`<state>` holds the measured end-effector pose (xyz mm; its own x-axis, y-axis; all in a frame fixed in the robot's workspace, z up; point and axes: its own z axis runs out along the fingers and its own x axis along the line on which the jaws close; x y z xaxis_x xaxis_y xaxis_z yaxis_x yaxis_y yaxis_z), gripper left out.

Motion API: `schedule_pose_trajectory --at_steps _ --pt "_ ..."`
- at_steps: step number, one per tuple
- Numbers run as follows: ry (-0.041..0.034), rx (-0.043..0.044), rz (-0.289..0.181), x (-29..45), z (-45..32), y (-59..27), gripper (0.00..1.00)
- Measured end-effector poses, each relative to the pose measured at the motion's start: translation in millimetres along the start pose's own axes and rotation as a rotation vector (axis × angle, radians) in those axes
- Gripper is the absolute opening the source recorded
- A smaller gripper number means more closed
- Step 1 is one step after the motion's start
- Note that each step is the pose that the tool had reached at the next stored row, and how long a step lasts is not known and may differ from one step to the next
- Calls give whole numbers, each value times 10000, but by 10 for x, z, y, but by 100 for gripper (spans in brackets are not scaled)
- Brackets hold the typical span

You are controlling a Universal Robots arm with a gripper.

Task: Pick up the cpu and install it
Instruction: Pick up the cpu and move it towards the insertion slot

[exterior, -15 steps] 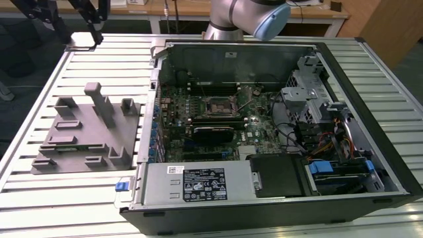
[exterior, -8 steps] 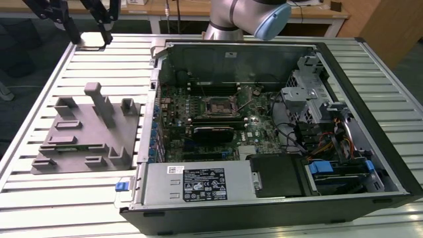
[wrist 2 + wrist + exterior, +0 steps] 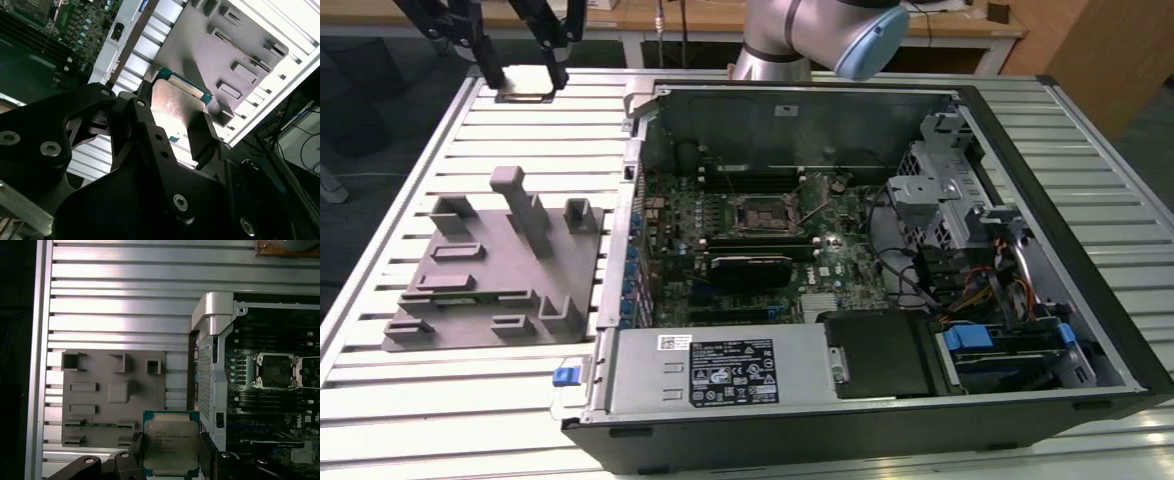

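Note:
The cpu (image 3: 170, 442), a small square chip with a pale silver top and a green rim, sits between my gripper's (image 3: 170, 452) two black fingers, which are shut on its opposite edges. In the second wrist view the cpu (image 3: 176, 106) catches bright light inside the gripper (image 3: 172, 122). The exterior view has the gripper (image 3: 523, 78) high over the table's far corner on that view's left, with the cpu (image 3: 527, 86) in it. The empty silver-framed socket (image 3: 761, 212) lies on the motherboard inside the open computer case, well away from the gripper; the first wrist view also shows the socket (image 3: 276, 371).
A grey fixture (image 3: 494, 270) with raised blocks and slots lies on the slatted metal table (image 3: 440, 400), beside the open computer case (image 3: 854, 440). The fixture (image 3: 112, 397) lies below the held chip. Cables, drive bays and a power supply (image 3: 720, 370) crowd the case.

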<state>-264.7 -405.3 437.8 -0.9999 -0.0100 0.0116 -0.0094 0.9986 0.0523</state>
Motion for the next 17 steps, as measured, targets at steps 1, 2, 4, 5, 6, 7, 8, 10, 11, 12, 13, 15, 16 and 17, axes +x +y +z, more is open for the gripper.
schedule_pose_trajectory --at_steps 1,2,4,5,6,7,8,10,11,12,13,15,16,17 --pt "0 0 -1 -22 0 0 53" --pt "1 0 0 -45 -1 1 53" --pt "-1 0 0 -84 0 2 53" --pt "0 -1 0 -105 -1 3 53" --pt "0 0 -1 -124 -1 4 53" --pt "0 0 0 -144 -1 5 53" --pt "-1 -1 0 -164 -1 5 53" --pt "0 0 -1 -205 -2 7 53" --pt "0 0 0 -224 -2 7 53" --pt "0 0 -1 -245 -2 8 53" --pt "1 1 -1 -269 -3 9 53" --pt "0 0 0 -318 -2 14 53" --pt "-1 -1 0 -347 -2 17 53" --pt "0 0 0 -379 -2 21 53"
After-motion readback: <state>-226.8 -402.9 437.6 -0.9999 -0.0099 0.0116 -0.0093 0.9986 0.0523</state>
